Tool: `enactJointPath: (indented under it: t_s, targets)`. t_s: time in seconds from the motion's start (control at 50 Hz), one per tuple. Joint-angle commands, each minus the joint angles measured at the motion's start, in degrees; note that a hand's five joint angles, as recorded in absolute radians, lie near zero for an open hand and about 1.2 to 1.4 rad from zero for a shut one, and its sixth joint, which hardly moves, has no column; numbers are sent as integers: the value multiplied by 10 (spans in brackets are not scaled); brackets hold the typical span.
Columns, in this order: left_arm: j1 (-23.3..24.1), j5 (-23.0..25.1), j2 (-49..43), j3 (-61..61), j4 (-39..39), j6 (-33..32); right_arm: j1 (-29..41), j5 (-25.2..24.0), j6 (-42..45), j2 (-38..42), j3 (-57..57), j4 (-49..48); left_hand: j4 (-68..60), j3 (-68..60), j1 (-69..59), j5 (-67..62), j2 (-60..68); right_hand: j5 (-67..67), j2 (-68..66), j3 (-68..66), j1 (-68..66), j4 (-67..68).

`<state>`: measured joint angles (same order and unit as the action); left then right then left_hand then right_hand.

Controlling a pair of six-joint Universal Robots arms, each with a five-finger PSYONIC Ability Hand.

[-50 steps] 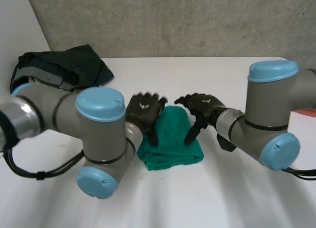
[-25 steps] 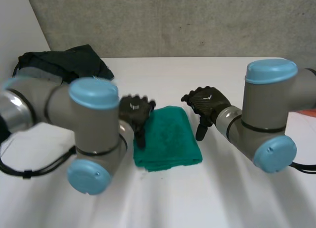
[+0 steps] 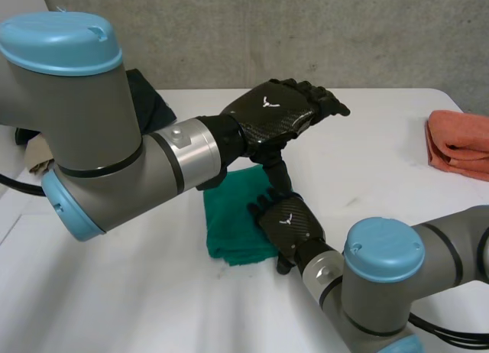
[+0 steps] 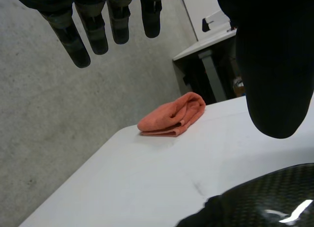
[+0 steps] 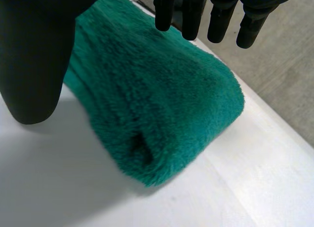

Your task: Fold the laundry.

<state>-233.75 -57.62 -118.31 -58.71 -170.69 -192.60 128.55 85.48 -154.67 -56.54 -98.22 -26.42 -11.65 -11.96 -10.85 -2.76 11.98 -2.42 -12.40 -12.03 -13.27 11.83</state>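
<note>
Head view: my right hand, fingers straight and apart, lies beside the folded green towel; my left hand, likewise spread, hovers above it.

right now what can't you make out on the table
1. Head view: dark clothes mostly hidden behind the left arm.
2. Head view: orange cloth cut off by the picture's edge.
3. Head view: green towel partly covered by the right robot hand; contact unclear.
</note>
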Motion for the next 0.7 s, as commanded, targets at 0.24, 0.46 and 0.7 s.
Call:
enactJointPath:
  t_s: [0.24, 0.46, 0.7]
  targets:
    - [1, -7, -7, -4, -3, 2, -5, -1, 43, 64, 60, -70, 16, 20, 9, 28, -20, -175, -175, -179, -166, 181]
    - [-3, -7, -6, -2, -3, 2, -7, -6, 34, 66, 104, -73, 16, 20, 9, 28, -20, -676, -676, -680, -667, 682]
    - [-8, -49, 7, 28, -33, 8, -135, -7, -41, 6, 202, -89, 16, 20, 9, 28, -20, -676, -676, -680, -667, 682]
